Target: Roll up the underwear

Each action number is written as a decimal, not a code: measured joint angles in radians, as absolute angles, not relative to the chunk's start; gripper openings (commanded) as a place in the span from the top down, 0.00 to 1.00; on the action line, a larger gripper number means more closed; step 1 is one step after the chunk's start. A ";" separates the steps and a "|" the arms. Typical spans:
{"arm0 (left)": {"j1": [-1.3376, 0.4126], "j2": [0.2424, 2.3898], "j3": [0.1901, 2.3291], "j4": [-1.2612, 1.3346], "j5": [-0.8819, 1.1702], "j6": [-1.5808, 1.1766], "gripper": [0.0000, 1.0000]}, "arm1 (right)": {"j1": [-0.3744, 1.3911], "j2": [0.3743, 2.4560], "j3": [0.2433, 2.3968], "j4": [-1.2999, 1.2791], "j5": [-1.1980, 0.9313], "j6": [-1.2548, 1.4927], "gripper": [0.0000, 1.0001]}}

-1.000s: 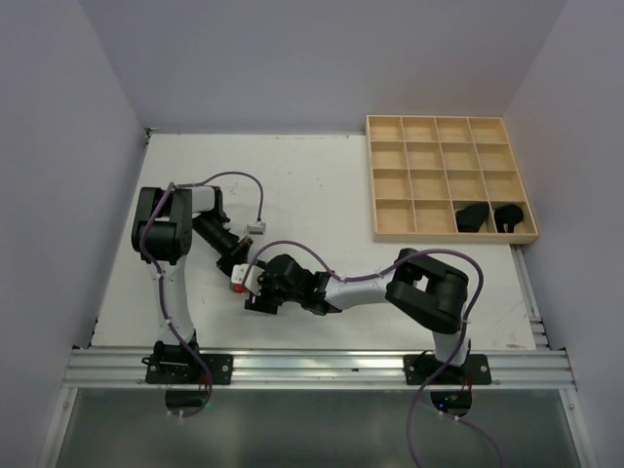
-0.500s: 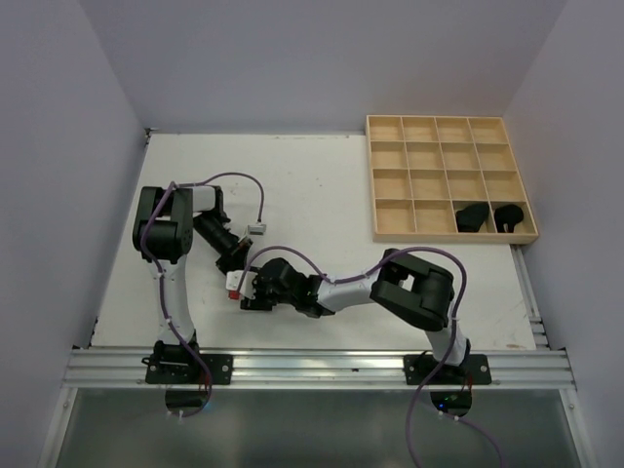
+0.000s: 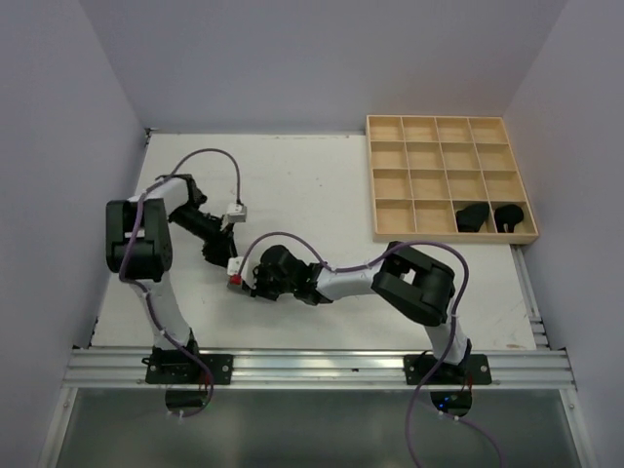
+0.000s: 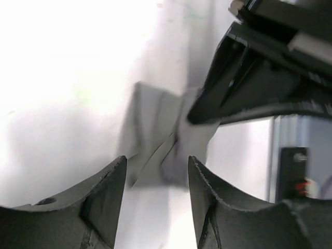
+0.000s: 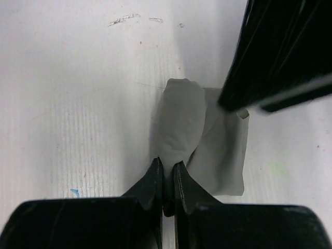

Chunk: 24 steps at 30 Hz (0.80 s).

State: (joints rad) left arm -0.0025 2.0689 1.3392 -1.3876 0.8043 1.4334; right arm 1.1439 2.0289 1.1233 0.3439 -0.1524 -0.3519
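**Operator:** How will the grey brief handle, and where do I take it?

**Guide:** You should expect it to be light, soft and limp. It will not keep a shape alone, and I think a loose roll can open again. It lies on the counter, partly folded, between your two claws. Take it at an edge or at a thick fold, not in the flat middle.

**Operator:** And the claws?

**Guide:** Your right claw is almost closed and seems to pinch the near edge of the fold. Only a thin slit shows between its fingers. Your left claw stands apart and holds nothing. The brief lies just past its tips, and I cannot tell if they touch it.

**Operator:** And farther away?

**Guide:** Well apart, at the far right, the tray has two black briefs in its nearest row.
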 measured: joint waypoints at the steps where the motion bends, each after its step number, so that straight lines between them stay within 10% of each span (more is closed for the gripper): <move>1: 0.031 2.021 1.326 -1.353 0.819 1.450 0.44 | 1.134 2.029 1.131 0.329 -0.173 -0.331 1.00; 9: 0.289 1.496 1.004 -1.150 0.858 1.575 0.43 | 1.015 2.051 1.193 0.223 -0.400 -0.119 1.00; 24: 0.120 1.071 0.554 -0.823 0.810 1.769 0.35 | 0.861 2.229 1.360 0.177 -0.790 0.313 1.00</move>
State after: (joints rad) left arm 0.1204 1.0714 0.5537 -0.8234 0.8104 1.7687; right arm 0.8612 2.2292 1.3602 0.1772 -0.7898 0.3126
